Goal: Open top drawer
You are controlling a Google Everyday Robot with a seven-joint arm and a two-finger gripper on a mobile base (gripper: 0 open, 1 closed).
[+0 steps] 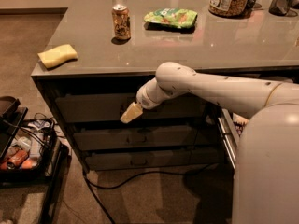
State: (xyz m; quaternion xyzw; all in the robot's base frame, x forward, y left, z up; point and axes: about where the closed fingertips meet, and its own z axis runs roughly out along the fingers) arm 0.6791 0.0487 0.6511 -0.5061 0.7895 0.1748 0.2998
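A matte grey cabinet is seen under a smooth, glossy counter [196, 48] on which lamp light is mirrored. The top drawer [91, 107] is found directly beneath the counter's edge: a wide, flat, dull grey front, the tallest of three. Its long axis is laid horizontally, and its face is turned outward toward the camera and the floor space in front. It appears to sit level with the two shorter fronts [107, 138] stacked below it.

The gripper [131, 113], a pale yellowish wedge, is held against the middle of that top front, where the pull is covered by it. Whether it is parted or closed cannot be told.

The arm [210, 88], a rounded white shell with small dark dots, is stretched in from the right, running almost level along the cabinet, then bent downward and leftward at the bulbous wrist joint.

On the counter a cylindrical can [121, 22] is stood upright, a crinkled green packet [170, 17] is laid flat beside it, and a soft yellow sponge [57, 55] is left near the left corner. A dark cable [140, 175] is trailed across the carpet below.
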